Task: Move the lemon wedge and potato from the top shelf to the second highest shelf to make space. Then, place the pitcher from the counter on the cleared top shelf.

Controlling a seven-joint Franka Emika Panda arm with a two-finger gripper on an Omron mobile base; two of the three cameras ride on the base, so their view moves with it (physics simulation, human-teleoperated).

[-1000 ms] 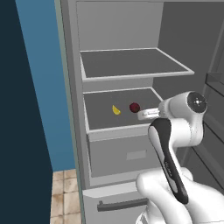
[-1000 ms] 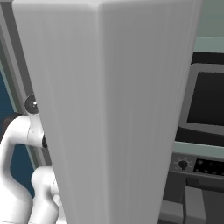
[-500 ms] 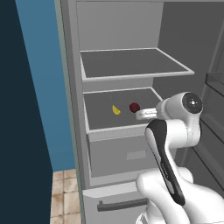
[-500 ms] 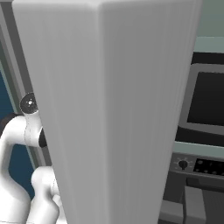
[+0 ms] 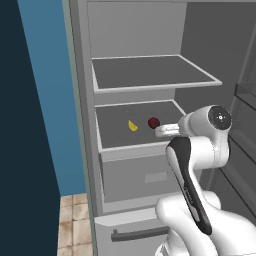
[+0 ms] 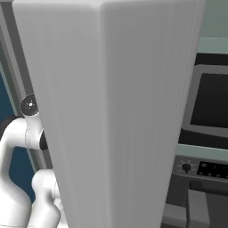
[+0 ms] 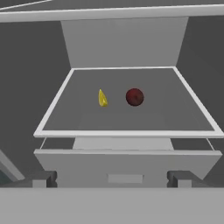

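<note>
Yellow lemon wedge [image 7: 102, 98] and maroon potato [image 7: 134, 97] lie near each other on the second highest shelf [image 7: 127, 134]; the gripper [image 7: 113, 178], fingers spread and empty, should back straight out before fetching the pitcher.

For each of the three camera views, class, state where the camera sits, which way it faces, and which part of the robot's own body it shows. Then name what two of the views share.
Left base view: behind the arm's left, facing the open fridge; the arm rises at lower right.
Right base view: behind the arm's right, facing a pale fridge door close up; the arm shows at lower left.
Hand view: on the hand, facing the shelf; open gripper at the bottom.
Shared by left base and hand views: lemon wedge and potato on the second highest shelf.
</note>
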